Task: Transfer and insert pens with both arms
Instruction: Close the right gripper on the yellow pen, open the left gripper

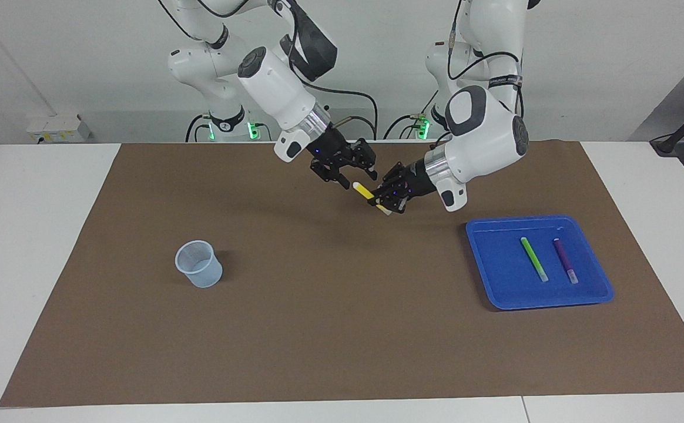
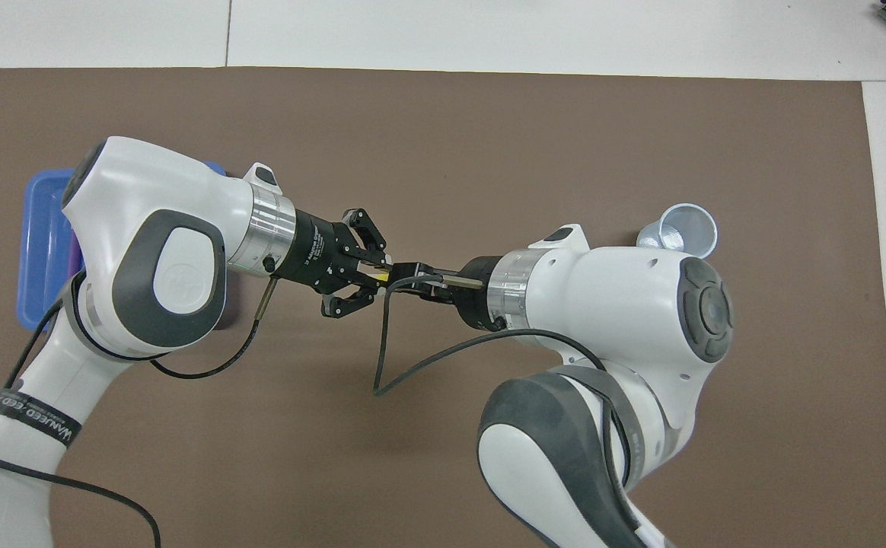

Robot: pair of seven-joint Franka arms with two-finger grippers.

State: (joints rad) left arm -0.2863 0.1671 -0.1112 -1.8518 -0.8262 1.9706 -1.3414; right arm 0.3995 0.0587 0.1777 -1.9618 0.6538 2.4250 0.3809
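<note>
Left gripper (image 1: 380, 200): up in the air over the middle of the brown mat (image 1: 342, 329), clenched on the yellow pen (image 1: 368, 193).
Yellow pen: held aslant above the mat, gripped near its lower end; its whitish tip points up toward the right gripper (image 1: 351, 176).
Right gripper: over the mat just beside the left one, its fingers on either side of the pen's free tip. They are not pressing on the pen yet.
Pen between the grippers: in the overhead view only a short yellow piece (image 2: 384, 276) shows in the gap between the two black grippers.
Green pen (image 1: 534, 259): lies flat in the blue tray (image 1: 495, 276), toward the left arm's end of the table.
Purple pen (image 1: 565, 260): lies flat in the same tray, beside the green one and apart from it, nearly parallel.
Cup (image 1: 199, 264): clear plastic, upright on the mat toward the right arm's end, well apart from both grippers.
</note>
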